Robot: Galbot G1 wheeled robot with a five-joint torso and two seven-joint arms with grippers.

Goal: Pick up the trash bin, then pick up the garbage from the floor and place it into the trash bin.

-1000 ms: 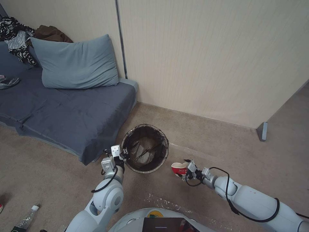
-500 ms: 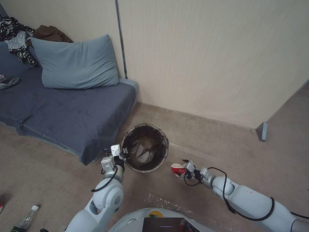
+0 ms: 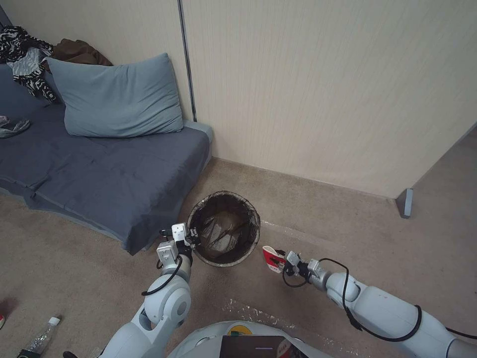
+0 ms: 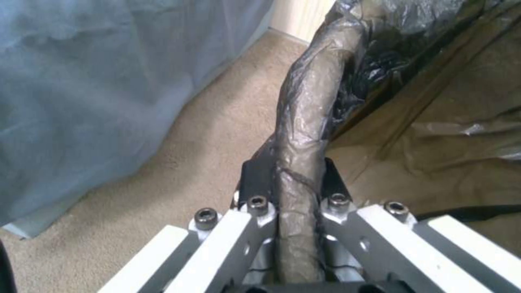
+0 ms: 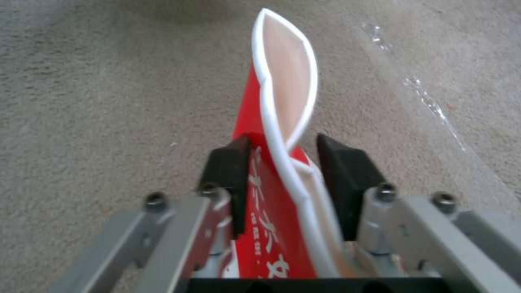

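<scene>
A pale panelled wall (image 3: 323, 89) runs across the back of the room, and against it on the robot's left lies a low mattress under a slate-blue cover (image 3: 99, 169), with a blue-grey pillow (image 3: 117, 97) propped at the wall and a heap of patterned and brown clothes (image 3: 35, 54) behind that. The beige carpet (image 3: 348, 223) covers the floor in front. The trash bin (image 3: 224, 228) stands just beside the mattress corner, near the wall, its dark brown bag wrapped over the rim and only its glossy plastic showing inside. The left gripper (image 3: 191, 239) is at the near-left part of the rim; in the left wrist view its two black pads are closed tight on the bag-covered rim (image 4: 304, 138), one pad outside and one inside. To the right of the bin, apart from it and above the carpet, the right gripper (image 3: 283, 261) is closing around a red-and-white paper cup (image 3: 271, 258); the right wrist view shows the crumpled cup (image 5: 282, 122) between the still parted pads, its white lip pointing away from the wrist. A clear plastic bottle (image 3: 42, 335) lies on the carpet at the robot's near left, well apart from the bin.
</scene>
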